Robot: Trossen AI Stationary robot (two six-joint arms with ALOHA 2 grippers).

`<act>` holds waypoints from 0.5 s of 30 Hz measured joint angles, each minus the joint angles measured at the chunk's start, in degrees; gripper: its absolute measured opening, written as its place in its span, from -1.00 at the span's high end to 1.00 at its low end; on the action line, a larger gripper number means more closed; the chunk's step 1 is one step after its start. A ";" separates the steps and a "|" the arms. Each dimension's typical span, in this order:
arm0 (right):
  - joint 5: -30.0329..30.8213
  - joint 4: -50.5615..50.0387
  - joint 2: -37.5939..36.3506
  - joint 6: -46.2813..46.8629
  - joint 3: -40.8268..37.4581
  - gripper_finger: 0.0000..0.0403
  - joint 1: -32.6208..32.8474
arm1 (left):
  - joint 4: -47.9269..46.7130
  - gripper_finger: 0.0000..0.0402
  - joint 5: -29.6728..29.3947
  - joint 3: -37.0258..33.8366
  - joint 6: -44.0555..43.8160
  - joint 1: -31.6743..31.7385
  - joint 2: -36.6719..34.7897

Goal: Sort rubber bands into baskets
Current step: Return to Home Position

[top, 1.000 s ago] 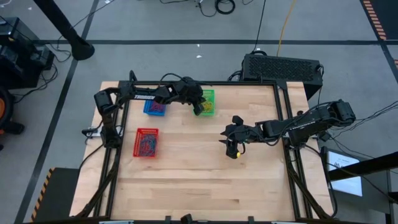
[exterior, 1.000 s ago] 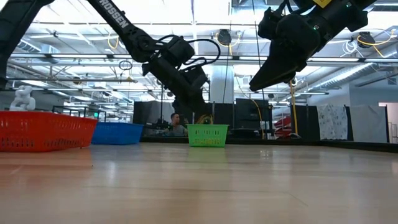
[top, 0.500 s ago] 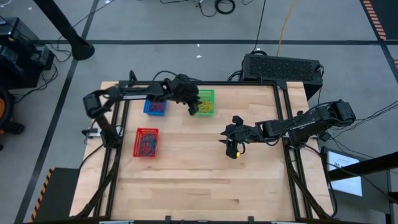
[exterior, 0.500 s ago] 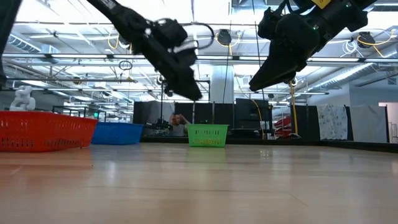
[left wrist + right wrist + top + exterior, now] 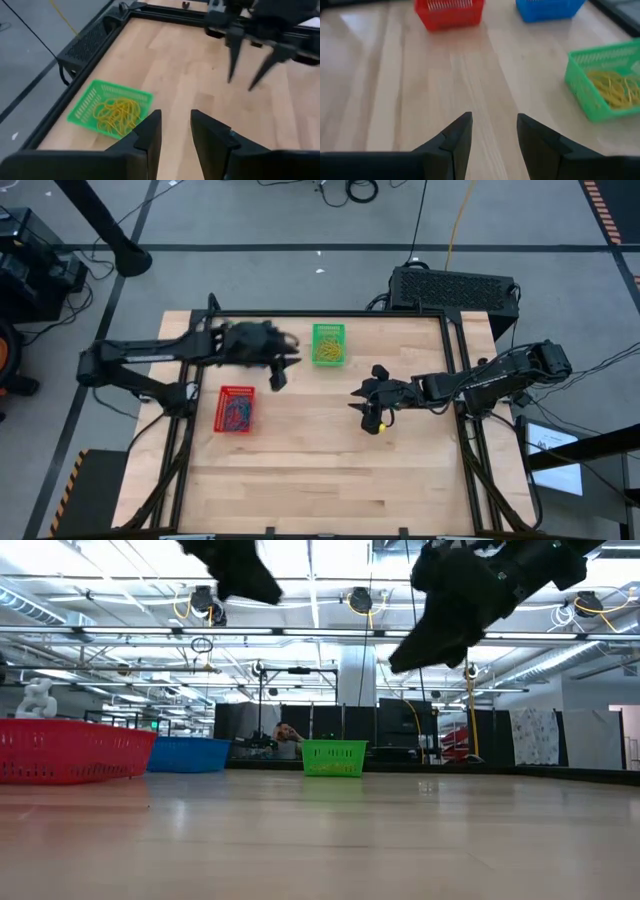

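Left gripper (image 5: 276,370): positioned high above the table, between the green basket (image 5: 328,344) and the red basket (image 5: 237,409), closer to the table's left side. In the low view it sits at the upper edge of the frame, well clear of the table (image 5: 320,470). Its fingers (image 5: 149,132) are parted by a narrow gap. Bare wood shows through the gap and nothing is gripped.

Right gripper (image 5: 372,412): raised over the right-centre of the table, well apart from all three baskets. Its fingers (image 5: 456,134) are spread apart with nothing between them. The left wrist view confirms both prongs splayed and pointing down.

Baskets: the green basket stands near the table edge that faces the black box (image 5: 455,286). The red basket stands near the left edge, closer to the low camera. The blue basket (image 5: 188,754) stands on the table between the red and green baskets in the low view. In the high view the left arm covers it.

Rubber bands (image 5: 114,111): a loose yellow tangle lies inside the green basket. A further tangle lies in the red basket, but its colours cannot be told. The contents of the blue basket cannot be seen
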 joint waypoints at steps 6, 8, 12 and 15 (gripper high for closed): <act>0.00 6.80 0.00 -1.49 0.00 0.26 0.00 | 7.86 0.45 -8.70 -13.84 -5.97 -10.13 -9.03; 0.00 7.47 0.00 -1.27 0.00 0.26 -0.04 | 14.26 0.45 -9.79 -20.48 -8.29 -12.90 -11.78; 0.02 8.07 0.00 -2.53 0.00 0.26 -0.82 | 27.15 0.45 -10.52 -32.84 -10.17 -16.19 -15.95; -0.11 8.31 -0.69 -5.22 -0.02 0.26 -2.47 | 31.69 0.45 -10.71 -38.88 -10.14 -16.09 -19.28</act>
